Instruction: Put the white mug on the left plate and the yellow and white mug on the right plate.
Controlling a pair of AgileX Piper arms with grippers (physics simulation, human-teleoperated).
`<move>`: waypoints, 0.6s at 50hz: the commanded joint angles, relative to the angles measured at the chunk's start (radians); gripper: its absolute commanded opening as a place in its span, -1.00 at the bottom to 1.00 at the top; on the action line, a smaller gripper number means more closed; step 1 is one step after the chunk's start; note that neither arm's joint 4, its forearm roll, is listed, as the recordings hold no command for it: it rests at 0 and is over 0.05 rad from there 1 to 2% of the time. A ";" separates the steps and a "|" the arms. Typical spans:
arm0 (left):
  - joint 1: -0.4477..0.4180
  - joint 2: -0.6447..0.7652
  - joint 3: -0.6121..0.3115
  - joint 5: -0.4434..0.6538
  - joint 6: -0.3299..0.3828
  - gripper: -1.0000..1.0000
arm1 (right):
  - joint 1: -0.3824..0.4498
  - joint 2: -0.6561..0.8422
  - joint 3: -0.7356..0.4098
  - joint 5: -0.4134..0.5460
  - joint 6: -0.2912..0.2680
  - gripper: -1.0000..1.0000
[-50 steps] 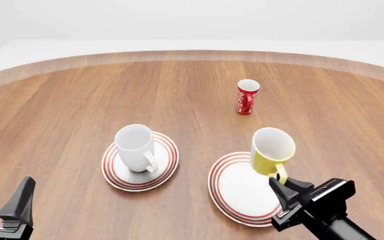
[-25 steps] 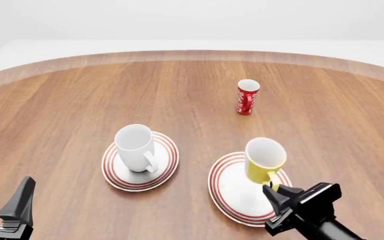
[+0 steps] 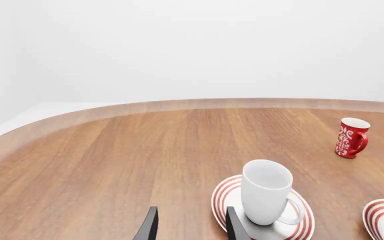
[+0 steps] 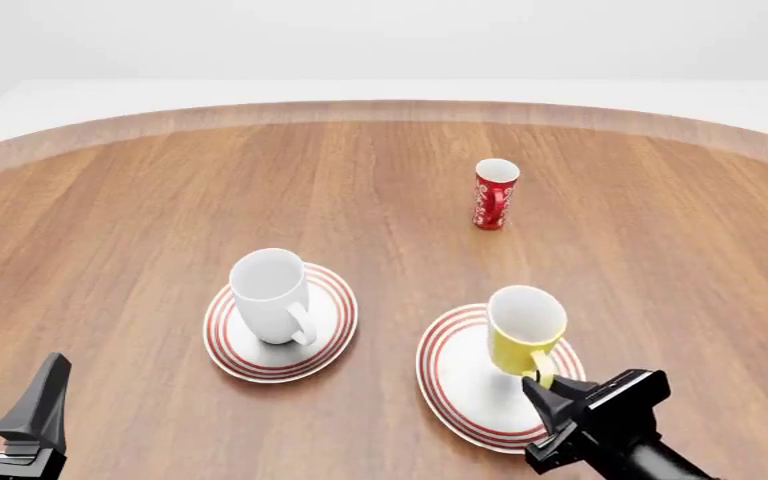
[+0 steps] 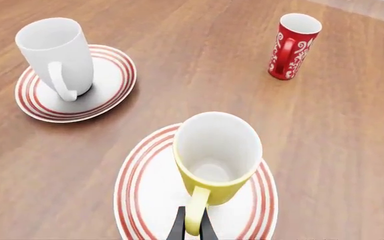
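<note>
Right end effector grips yellow and white mug handle, low over right plate.

Counter is showing smooth satin wood grain. White mug, yellow and white mug, both plates are looking glossy ceramic.

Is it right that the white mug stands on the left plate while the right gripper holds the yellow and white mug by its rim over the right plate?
Not quite. The right gripper holds the yellow and white mug by its handle, not its rim, as the right wrist view shows. The rest is correct: the white mug stands on the left plate, and the yellow one is over the right plate.
</note>
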 commanded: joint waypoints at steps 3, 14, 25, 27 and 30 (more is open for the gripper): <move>0.000 0.000 0.000 0.000 0.000 1.00 | 0.000 0.051 0.000 -0.035 0.001 -1.00; 0.000 0.000 0.000 0.000 0.000 1.00 | 0.005 0.110 0.000 -0.075 0.008 -1.00; 0.000 0.000 0.000 0.000 0.000 1.00 | 0.007 0.172 0.000 -0.119 0.019 -1.00; 0.000 0.000 0.000 0.000 0.000 1.00 | 0.006 0.169 0.000 -0.118 0.019 -1.00; 0.000 0.000 0.000 0.000 0.000 1.00 | 0.007 0.176 0.000 -0.123 0.015 -1.00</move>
